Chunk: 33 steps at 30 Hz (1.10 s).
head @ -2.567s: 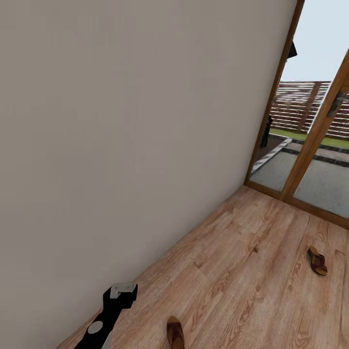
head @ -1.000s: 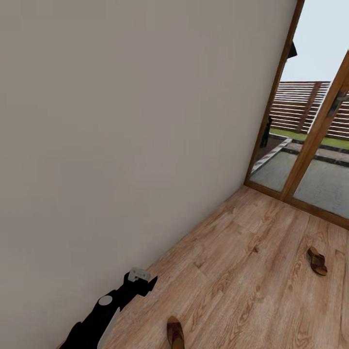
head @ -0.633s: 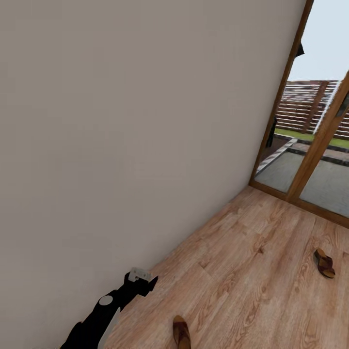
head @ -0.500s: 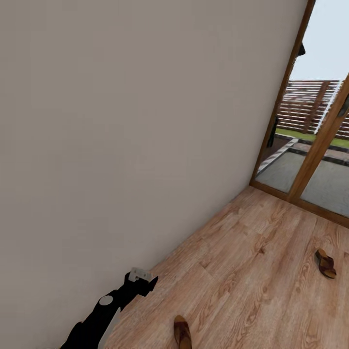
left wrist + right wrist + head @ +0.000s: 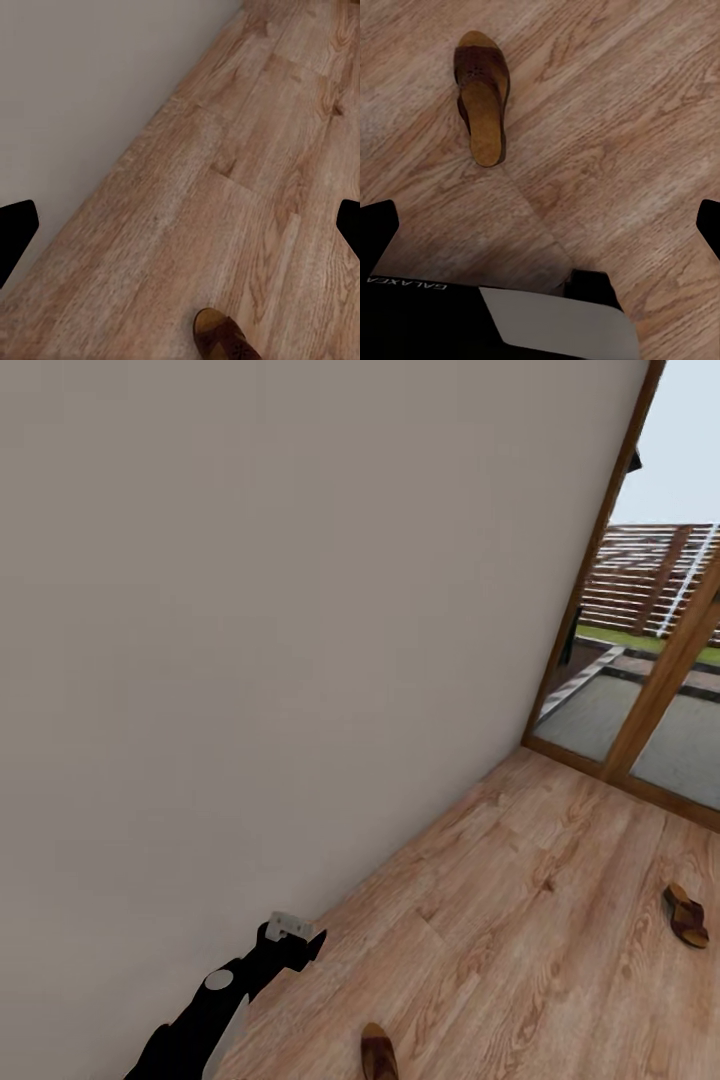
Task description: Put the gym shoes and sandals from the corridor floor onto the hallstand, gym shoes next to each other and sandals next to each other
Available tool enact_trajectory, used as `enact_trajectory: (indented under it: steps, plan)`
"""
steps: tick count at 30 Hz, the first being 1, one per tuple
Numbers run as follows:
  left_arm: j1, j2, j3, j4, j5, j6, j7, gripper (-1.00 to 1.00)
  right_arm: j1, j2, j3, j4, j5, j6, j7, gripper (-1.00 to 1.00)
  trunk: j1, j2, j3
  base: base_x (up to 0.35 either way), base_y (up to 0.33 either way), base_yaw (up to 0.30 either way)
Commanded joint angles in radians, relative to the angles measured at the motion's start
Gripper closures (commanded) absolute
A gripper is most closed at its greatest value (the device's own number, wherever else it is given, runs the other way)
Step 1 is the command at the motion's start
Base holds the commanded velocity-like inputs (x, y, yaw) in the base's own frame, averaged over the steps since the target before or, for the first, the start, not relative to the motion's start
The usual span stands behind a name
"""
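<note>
Still approaching, not yet grasping: turning the base beside the wall (image 5: pixel 250 610) to line up on the near sandal (image 5: pixel 378 1052), lying flat on the floor (image 5: pixel 520 920) just ahead of the right gripper; the far sandal (image 5: pixel 687 915) resting well apart, toward the glass door (image 5: pixel 640 700). Left gripper (image 5: pixel 180 225) spread wide and empty; right gripper (image 5: pixel 540 217) likewise apart, hanging over the sandal (image 5: pixel 480 105). Next: lowering over it, straddling the strap. Compared with earlier, whole view swinging, sandals sliding rightward, arm unchanged
</note>
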Motion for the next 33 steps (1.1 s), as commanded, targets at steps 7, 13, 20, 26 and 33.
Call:
enact_trajectory:
  steps: [7,13,20,26,33]
  plan:
    - [-0.001,-0.001,0.0,0.001,0.0,-0.002,-0.002,-1.0,0.0,-0.001,0.0,-0.001,-0.002,0.002,0.001,-1.0,0.0,0.0,-0.009,0.009,0.0,0.152]
    - [-0.001,-0.002,0.0,0.001,-0.001,-0.002,-0.002,-1.0,0.0,-0.001,0.0,-0.002,-0.003,0.001,0.001,-1.0,0.0,0.0,-0.011,0.005,0.0,0.065]
    - [-0.001,-0.007,0.0,0.001,-0.001,-0.002,-0.002,-1.0,0.0,-0.001,0.0,-0.002,-0.004,0.001,0.001,-1.0,0.0,0.0,-0.012,0.095,0.0,0.01]
    - [-0.001,-0.008,0.0,0.001,-0.001,-0.002,-0.002,-1.0,0.0,-0.001,0.0,-0.002,-0.004,0.001,0.003,-1.0,0.0,0.0,-0.012,0.209,0.0,0.001]
    - [-0.001,-0.008,0.0,0.001,-0.002,-0.002,-0.002,-1.0,0.0,-0.001,0.0,-0.002,-0.004,0.001,0.003,-1.0,0.0,0.0,-0.012,0.037,0.0,0.0]
